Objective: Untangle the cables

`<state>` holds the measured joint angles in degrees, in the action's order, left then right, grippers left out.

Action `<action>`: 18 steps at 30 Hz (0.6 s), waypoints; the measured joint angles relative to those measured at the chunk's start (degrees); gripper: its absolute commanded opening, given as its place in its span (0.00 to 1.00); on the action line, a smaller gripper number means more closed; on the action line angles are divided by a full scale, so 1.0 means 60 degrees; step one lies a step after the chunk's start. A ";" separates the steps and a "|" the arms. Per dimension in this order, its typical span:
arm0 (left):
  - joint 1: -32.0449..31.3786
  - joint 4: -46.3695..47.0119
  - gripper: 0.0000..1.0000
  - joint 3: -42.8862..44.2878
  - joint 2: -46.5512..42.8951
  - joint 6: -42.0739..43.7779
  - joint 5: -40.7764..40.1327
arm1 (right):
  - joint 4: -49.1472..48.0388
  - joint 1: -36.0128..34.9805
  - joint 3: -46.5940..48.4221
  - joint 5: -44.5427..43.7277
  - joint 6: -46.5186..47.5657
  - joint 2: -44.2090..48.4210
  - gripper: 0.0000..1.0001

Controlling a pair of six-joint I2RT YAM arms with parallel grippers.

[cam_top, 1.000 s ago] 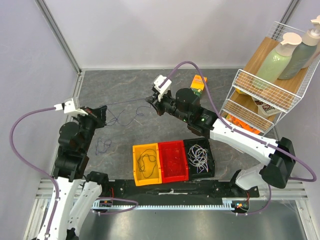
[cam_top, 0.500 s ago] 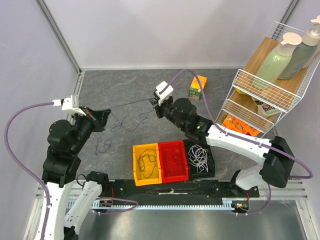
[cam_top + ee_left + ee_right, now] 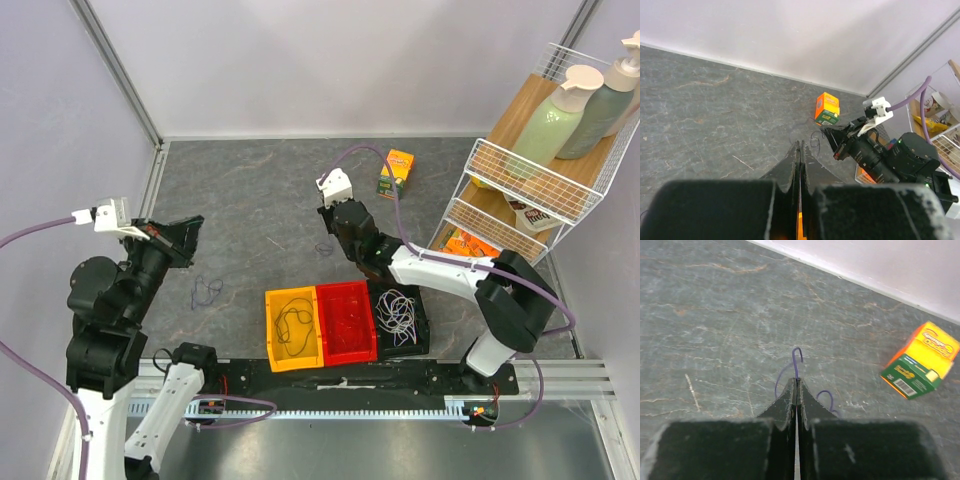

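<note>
My right gripper [image 3: 326, 243] is shut on a thin purple cable [image 3: 797, 360]. A short hooked end sticks out past the fingertips [image 3: 796, 381], and more of it curls beside them above the grey table. The same cable hangs as a thin dark loop [image 3: 813, 142] below the right gripper [image 3: 832, 138] in the left wrist view. My left gripper [image 3: 190, 226] is shut at the table's left, its jaws pressed together [image 3: 800, 145], with no cable visible in them. A second small purple cable loop [image 3: 207, 291] lies on the table near the left arm.
Three bins stand at the near edge: a yellow one [image 3: 272, 345] holding a black cable, a red one [image 3: 345, 350], and a black one [image 3: 422, 322] holding a white cable. An orange box [image 3: 396, 172] lies at the back. A wire rack with bottles [image 3: 520, 190] stands at the right.
The purple cable stretched between both grippers no longer spans them. The left arm pulled back to the left. The right gripper swung nearer the bins, carrying the cable.
</note>
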<state>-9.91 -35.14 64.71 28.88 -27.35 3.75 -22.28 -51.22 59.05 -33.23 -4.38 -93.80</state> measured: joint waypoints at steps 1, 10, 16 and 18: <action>0.0000 -0.0004 0.05 -0.0007 0.0025 0.0011 0.0055 | -0.0080 0.0022 -0.0029 0.0182 -0.0007 0.0018 0.00; 0.0015 0.0324 0.87 -0.0962 0.1716 0.0565 0.2790 | 0.0732 0.0339 0.0437 0.6033 0.0266 0.0277 0.00; 0.0015 0.0375 0.79 -0.1945 0.2419 0.1045 0.4156 | 0.1570 0.0692 0.1107 0.9766 0.0452 0.0346 0.00; 0.0015 0.0397 0.72 -0.2004 0.2714 0.1198 0.4422 | 0.1705 0.0812 0.1115 1.0459 0.0441 0.0433 0.00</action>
<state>-9.82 -32.75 52.69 45.17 -20.16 30.28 -12.05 -46.35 65.73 29.52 -1.74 -91.20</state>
